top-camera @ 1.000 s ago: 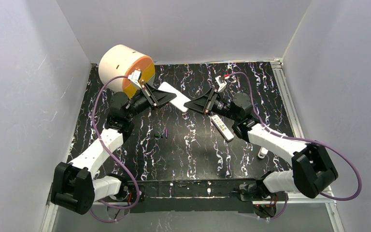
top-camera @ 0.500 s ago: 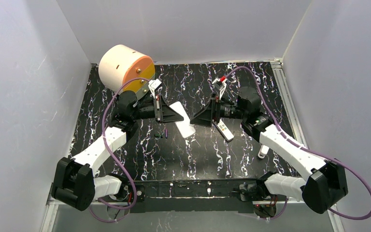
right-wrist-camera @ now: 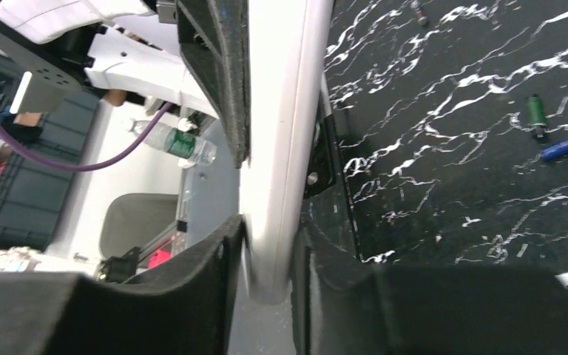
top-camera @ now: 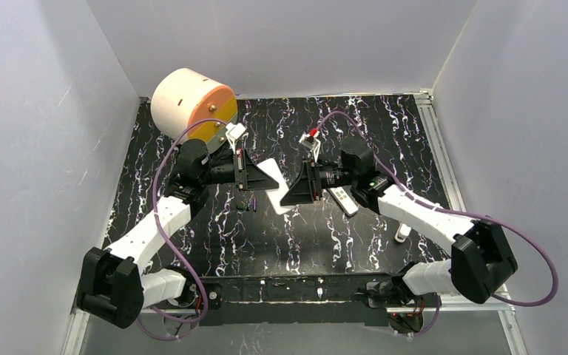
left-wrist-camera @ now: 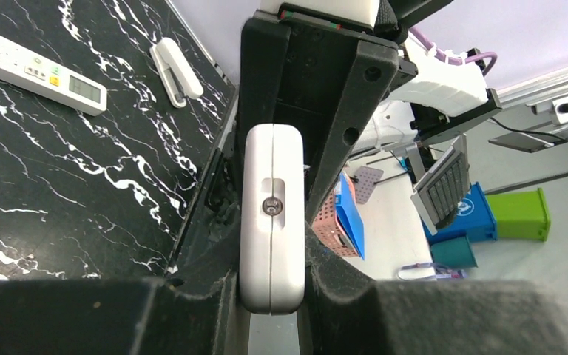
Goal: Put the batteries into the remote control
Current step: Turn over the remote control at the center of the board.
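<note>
Above mid-table, now pinches the remote control [left-wrist-camera: 272,222] at both ends with left gripper [top-camera: 260,177] and re-closed right gripper [top-camera: 296,194], lower than a second ago, near the batteries [top-camera: 248,203] lying loose on the table, loading not begun.

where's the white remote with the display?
Top view: slim white display remote lies on the black marbled table, right of centre, beside the right pincer.
</note>
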Motion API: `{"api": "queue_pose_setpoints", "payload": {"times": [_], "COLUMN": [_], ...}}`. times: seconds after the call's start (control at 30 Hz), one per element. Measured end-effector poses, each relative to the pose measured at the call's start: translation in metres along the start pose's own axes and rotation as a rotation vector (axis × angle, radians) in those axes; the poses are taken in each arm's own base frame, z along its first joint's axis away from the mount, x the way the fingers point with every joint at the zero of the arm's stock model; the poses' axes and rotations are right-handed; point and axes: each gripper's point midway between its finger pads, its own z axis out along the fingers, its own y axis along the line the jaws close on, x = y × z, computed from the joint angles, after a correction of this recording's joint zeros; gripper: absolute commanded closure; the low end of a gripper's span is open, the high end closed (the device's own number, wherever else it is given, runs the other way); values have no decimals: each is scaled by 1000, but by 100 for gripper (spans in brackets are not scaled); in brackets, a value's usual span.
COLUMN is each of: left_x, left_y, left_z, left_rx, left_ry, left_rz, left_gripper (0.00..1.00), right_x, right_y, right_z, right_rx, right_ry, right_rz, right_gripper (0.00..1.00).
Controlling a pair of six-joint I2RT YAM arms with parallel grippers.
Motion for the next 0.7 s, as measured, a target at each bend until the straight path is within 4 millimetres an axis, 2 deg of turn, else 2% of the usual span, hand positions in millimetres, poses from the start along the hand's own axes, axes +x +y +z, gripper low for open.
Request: {"api": "queue_pose_setpoints", "payload": {"times": [0.1, 0.17, 0.2, 0.23, 0.3, 0.33, 0.43, 0.5, 0.6, 0.7], "left_x": [0, 0, 0, 0, -1, -3, -3, -5, -12, -9], "left_y": [1, 0, -1, -1, -3, -2, 2, 11, 29, 53], "left_z": [-2, -4, -5, -5, -6, -7, -9, -12, -25, -47], "left_rx": [-4, -5, -7, -8, -17, -31, -95, -184, -360, -547], "left_ry": [-3, -4, -5, -7, -15, -27, -49, -74, -123, -163], "left_rz": [17, 35, 39, 42, 54, 60, 77, 97, 124, 136], "left_gripper": [99, 88, 81, 72, 44, 34, 8, 2, 2, 2], "right_x": [2, 2, 2, 1, 0, -3, -12, -20, -28, -35], "right_y": [2, 3, 5, 6, 7, 6, -3, -12, -32, -61], "right_z": [7, 9, 10, 10, 11, 13, 17, 16, 10, 3], "right_rx": [-32, -45, -53, -57, -60, -51, 7, 69, 199, 377], "right_ry": [13, 20, 19, 18, 12, -2, -61, -110, -171, -192], "right_rz": [30, 49, 56, 59, 65, 61, 55, 59, 69, 83], "right_gripper": [85, 99, 99, 99, 99, 99, 99, 99, 99, 99]}}
